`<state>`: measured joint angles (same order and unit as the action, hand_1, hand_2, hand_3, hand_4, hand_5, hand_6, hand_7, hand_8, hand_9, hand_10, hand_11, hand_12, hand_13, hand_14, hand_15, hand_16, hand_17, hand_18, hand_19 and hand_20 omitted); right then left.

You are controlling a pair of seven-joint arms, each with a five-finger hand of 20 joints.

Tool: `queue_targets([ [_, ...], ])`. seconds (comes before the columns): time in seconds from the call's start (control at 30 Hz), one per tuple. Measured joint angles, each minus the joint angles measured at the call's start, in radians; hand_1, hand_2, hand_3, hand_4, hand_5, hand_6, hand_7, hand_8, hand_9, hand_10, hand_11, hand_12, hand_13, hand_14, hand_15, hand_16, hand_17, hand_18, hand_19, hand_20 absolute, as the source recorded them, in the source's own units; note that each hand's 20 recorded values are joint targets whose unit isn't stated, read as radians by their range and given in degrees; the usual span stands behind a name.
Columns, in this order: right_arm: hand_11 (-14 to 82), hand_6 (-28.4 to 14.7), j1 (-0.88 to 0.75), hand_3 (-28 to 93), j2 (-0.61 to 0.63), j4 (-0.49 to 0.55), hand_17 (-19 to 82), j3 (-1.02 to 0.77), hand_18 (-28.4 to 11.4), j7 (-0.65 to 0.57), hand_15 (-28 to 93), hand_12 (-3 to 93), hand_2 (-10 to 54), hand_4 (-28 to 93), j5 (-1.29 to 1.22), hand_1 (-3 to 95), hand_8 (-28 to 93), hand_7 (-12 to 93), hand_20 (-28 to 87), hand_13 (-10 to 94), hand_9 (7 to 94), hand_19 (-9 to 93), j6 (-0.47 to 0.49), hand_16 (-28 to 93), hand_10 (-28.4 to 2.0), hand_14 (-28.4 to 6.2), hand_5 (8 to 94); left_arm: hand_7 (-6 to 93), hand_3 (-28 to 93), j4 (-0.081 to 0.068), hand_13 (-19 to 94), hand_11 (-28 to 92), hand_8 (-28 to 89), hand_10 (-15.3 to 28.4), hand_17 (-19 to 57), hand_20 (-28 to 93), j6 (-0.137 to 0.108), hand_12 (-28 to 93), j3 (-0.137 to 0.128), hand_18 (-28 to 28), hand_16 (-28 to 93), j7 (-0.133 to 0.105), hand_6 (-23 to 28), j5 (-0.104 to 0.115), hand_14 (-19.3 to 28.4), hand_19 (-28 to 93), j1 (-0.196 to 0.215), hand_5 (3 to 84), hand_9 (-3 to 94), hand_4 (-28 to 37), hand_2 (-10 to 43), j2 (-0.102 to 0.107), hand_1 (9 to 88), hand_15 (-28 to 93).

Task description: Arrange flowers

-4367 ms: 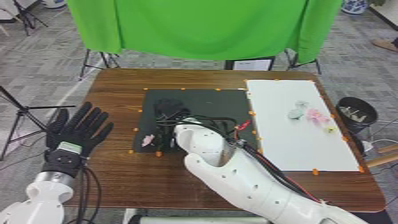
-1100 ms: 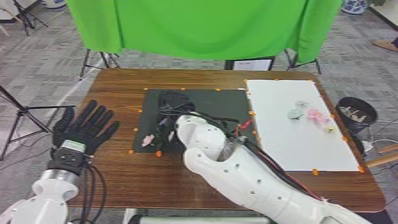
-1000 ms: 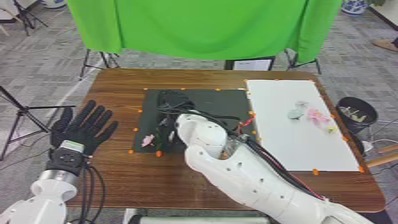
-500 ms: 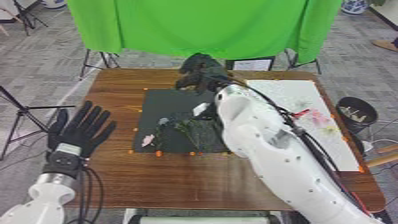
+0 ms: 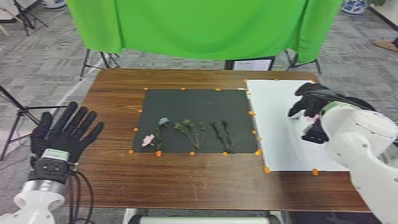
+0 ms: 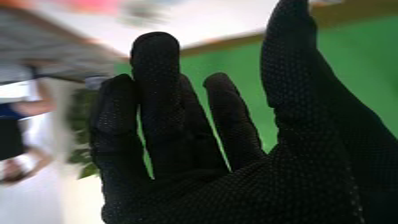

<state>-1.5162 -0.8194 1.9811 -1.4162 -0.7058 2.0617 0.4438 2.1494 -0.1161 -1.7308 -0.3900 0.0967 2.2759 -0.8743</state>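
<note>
Head view: the left hand (image 5: 60,136) lies near the left edge of the brown wooden table (image 5: 169,187), its fingers straight and spread, with a pale label (image 5: 56,154) at its wrist, the writing too small to read. The right hand (image 5: 330,98) is over the white board (image 5: 289,145); the right wrist view shows the right hand (image 6: 187,145) with fingers extended and open, and blurred pink blooms (image 6: 89,5) beyond them. On the black mat (image 5: 200,99), a pink flower (image 5: 148,140) lies near the left edge, just beside a stem with a pale blue bloom (image 5: 163,121). A leafy green sprig (image 5: 188,131) lies at the middle, and darker stems (image 5: 223,136) lie on its right. Beyond the table, near the green cloth (image 5: 204,30), stands a dark-framed sheet (image 5: 251,65), any print on it illegible.
</note>
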Motion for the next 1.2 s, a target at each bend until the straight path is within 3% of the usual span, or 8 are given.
queue_targets([
  [0.17, 8.1, -9.2, -0.089, 75, 0.039, -0.022, 33, -0.080, -24.1, -0.043, 64, 11.8, -9.5, -28, -0.005, 45.3, -10, 8, 40, 60, 38.9, 83, -0.031, 22, -17.6, -14.0, 37.1, 12.6, 69, -0.002, 24, 18, -9, 15.1, -6.5, 7, 0.020, 10, 0.009, 14.5, -7, -0.013, 8.7, -0.002, 14.9, 34, 0.000, 37.6, 31.7, -28.3, 12.8, 0.000, 27.6, 29],
  [0.5, 9.6, -11.8, -0.094, 75, 0.031, -0.070, 34, -0.100, -24.3, -0.137, 62, 9.0, -9.5, -28, -0.049, 47.1, -10, 7, 39, 62, 39.9, 84, 0.059, 20, -18.5, -13.3, 40.2, 12.8, 69, -0.004, 24, 18, -9, 15.4, -6.5, 7, 0.021, 10, 0.015, 14.5, -7, -0.007, 8.8, -0.006, 15.1, 33, -0.001, 37.6, 31.5, -28.3, 12.7, -0.005, 27.8, 29],
  [0.7, 12.2, -3.2, -0.095, 71, 0.031, -0.115, 37, -0.082, -23.3, -0.154, 54, 11.6, -8.3, -28, -0.055, 51.9, -13, 14, 37, 72, 61.9, 85, 0.024, 23, -11.9, -10.6, 57.6, 13.0, 69, -0.007, 24, 18, -9, 15.5, -6.5, 7, 0.023, 10, 0.015, 14.5, -6, 0.002, 8.8, -0.013, 15.3, 33, -0.001, 37.8, 31.5, -28.3, 12.9, -0.006, 27.9, 30],
  [0.8, 12.4, -1.3, -0.106, 63, 0.032, -0.128, 37, -0.067, -22.8, -0.153, 52, 15.2, -5.8, -28, -0.044, 55.5, -5, 16, 38, 73, 69.9, 85, -0.052, 25, -10.1, -9.7, 65.6, 13.3, 69, -0.007, 25, 18, -9, 15.8, -6.5, 7, 0.020, 10, 0.016, 14.5, -6, 0.003, 9.1, -0.011, 15.5, 33, -0.001, 38.1, 31.9, -28.3, 13.0, -0.007, 28.0, 31],
  [0.9, 10.6, -0.1, -0.123, 53, 0.033, -0.128, 37, -0.058, -21.2, -0.148, 51, 29.2, -1.8, -28, -0.024, 63.3, 2, 17, 40, 74, 81.3, 84, -0.116, 27, -8.7, -8.8, 74.9, 13.3, 69, -0.005, 25, 18, -9, 15.7, -6.5, 7, 0.011, 10, 0.018, 14.6, -6, 0.003, 9.1, -0.007, 15.5, 34, -0.002, 38.2, 32.1, -28.3, 13.0, -0.007, 28.0, 31],
  [1.0, 14.6, 0.9, -0.127, 44, 0.033, -0.129, 36, -0.047, -19.7, -0.144, 51, 33.1, -0.1, -28, -0.005, 68.8, 6, 19, 42, 74, 83.9, 83, -0.118, 29, -8.8, -8.2, 76.8, 13.4, 70, -0.005, 25, 19, -9, 15.7, -6.5, 7, 0.007, 10, 0.026, 14.6, -7, 0.001, 9.1, -0.004, 15.5, 34, -0.005, 38.3, 32.0, -28.3, 12.9, -0.007, 28.0, 31],
  [1.2, 17.1, 1.3, -0.143, 45, 0.033, -0.123, 36, -0.038, -19.5, -0.123, 51, 33.6, -0.1, -28, 0.045, 68.5, 9, 20, 45, 74, 84.7, 84, -0.158, 31, -8.9, -8.2, 77.7, 13.2, 70, -0.005, 25, 18, -9, 15.7, -6.4, 7, 0.007, 10, 0.042, 14.5, -7, 0.000, 9.0, -0.004, 15.2, 34, -0.018, 38.2, 32.1, -28.3, 13.0, -0.007, 28.0, 31],
])
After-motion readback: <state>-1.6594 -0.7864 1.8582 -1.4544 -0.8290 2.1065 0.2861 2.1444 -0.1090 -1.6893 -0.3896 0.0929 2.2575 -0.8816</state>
